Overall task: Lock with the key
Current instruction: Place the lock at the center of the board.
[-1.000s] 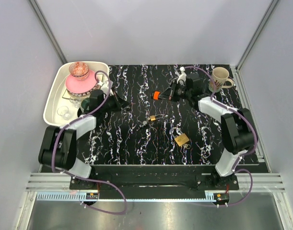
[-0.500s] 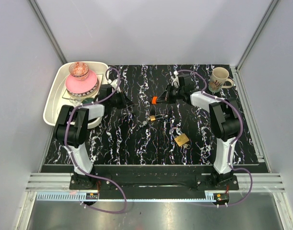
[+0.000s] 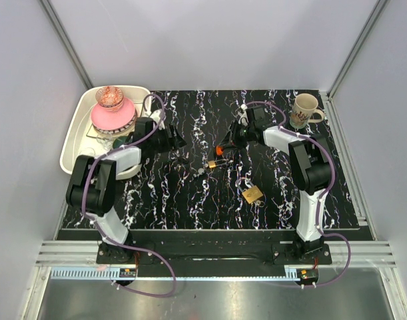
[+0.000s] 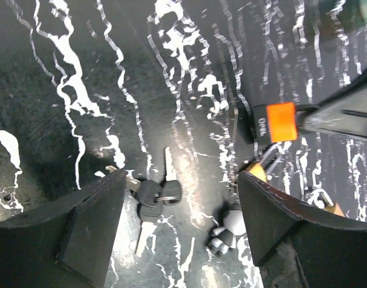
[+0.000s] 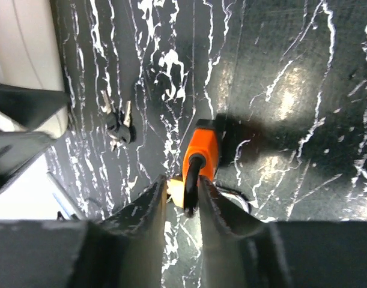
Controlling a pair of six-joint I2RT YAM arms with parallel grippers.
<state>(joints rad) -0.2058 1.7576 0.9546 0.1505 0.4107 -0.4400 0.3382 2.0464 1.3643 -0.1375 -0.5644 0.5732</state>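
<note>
- Changed since a second ago: left tool [image 4: 182,179], then shut, is now spread wide with nothing held; a bunch of keys [image 4: 154,195] is seen on the counter [image 3: 156,193] beneath it.
- Orange padlock [image 5: 204,150]: brought nearer the small brass padlock [image 3: 211,163] and now just beside it at mid-counter, its black shackle between the jaws of the right tool [image 5: 182,191].
- Right tool: jaws narrowly parted about the orange padlock's shackle; whether it is pinched cannot be told.
- Second brass padlock [image 3: 252,195]: lying apart, nearer the arm bases.
</note>
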